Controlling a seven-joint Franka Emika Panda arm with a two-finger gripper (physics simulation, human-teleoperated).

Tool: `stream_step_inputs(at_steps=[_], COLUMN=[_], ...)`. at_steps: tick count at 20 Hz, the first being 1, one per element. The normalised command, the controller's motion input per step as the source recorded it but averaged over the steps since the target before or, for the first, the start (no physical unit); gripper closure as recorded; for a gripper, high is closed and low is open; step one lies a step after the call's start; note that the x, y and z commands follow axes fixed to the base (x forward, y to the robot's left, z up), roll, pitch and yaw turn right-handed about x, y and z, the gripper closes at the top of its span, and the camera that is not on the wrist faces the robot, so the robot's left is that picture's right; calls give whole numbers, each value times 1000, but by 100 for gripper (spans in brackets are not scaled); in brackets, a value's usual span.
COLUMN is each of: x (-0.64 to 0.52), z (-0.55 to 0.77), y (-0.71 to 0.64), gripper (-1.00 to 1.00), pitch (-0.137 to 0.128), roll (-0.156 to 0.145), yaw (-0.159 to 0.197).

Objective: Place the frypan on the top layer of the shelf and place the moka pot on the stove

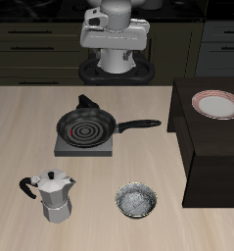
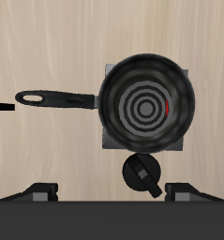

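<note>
**Pan on the stove, handle along the finger line**

Nearest the table's front edge, the moka pot (image 1: 55,194) is standing upright, silver and faceted, with its black handle and lid knob showing. A small speckled bowl (image 1: 136,201) is sitting beside it, apart from it. Neither is touching anything else.

Farther back, the frypan (image 1: 86,127) is resting on the stove (image 1: 81,149), covering most of it, so only grey edges and a sliver of red coil (image 2: 168,105) are peeking out in the wrist view. The pan is round and black, with concentric rings inside. Its long straight handle (image 2: 55,97) is running roughly parallel to the table's front edge and pointing toward the shelf (image 1: 211,162). The shelf is standing well apart from the pan bowl, with the handle's tip close to its side. A pink-rimmed plate (image 1: 214,103) is sitting on part of its flat top.

Farthest back, the gripper (image 2: 112,194) is hanging over the stove's black knob (image 2: 141,173), on the robot's side of the pan. Its 2 fingers are showing set wide apart, holding nothing.

The pan is lying forward of the gripper, and the handle is lying off to 1 side. The handle's axis is running along the line between the fingers, not across it. By my judgement, a grasp on the handle is calling for a sideways shift, about a quarter turn of the wrist, and a descent. Neither placement is done yet.
</note>
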Motion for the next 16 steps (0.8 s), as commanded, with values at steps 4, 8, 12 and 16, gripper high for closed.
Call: stream_step_inputs(at_steps=[4,8,12,16], x=[1,140,-91,25], z=[15,45,169,99], y=[25,26,5,83], gripper=[-100,-100,-100,-100], pitch=[-18,-9,-56,1], roll=[6,-19,-16,9], yaw=[5,-104,-215,-261])
